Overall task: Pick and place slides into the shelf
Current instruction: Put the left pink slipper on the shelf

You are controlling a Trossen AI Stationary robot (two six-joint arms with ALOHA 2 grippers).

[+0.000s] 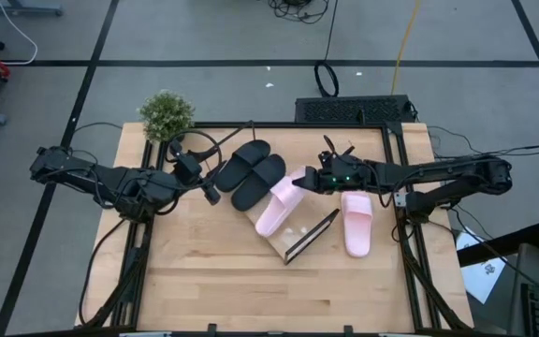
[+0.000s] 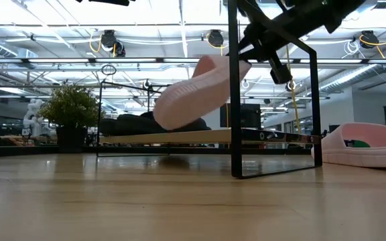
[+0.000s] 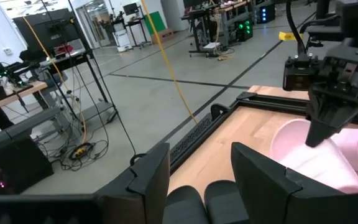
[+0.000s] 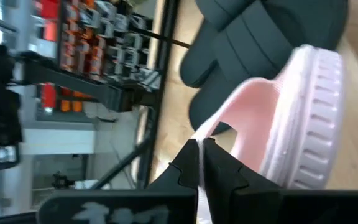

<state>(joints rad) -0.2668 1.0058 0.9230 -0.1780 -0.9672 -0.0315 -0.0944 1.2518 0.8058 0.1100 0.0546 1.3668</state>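
From overhead, the right gripper (image 1: 309,178) pinches one pink slide (image 1: 280,201) tilted over the shelf (image 1: 305,240), just beside the black pair (image 1: 252,172) lying on it, while the second pink slide (image 1: 356,222) lies on the table (image 1: 204,271) past the shelf's far end. At table height, that slide (image 2: 193,90) hangs raised above the shelf board (image 2: 179,137), something the overhead hides. The right wrist view shows fingers (image 4: 225,168) closed on the pink strap (image 4: 229,134); the left gripper (image 3: 197,171), near the black pair, stands spread and empty; no writing is readable.

You can see a small green potted plant (image 1: 166,114) at the far left corner of the wooden table (image 1: 204,271), and a yellow cable (image 1: 405,42) on the floor behind.
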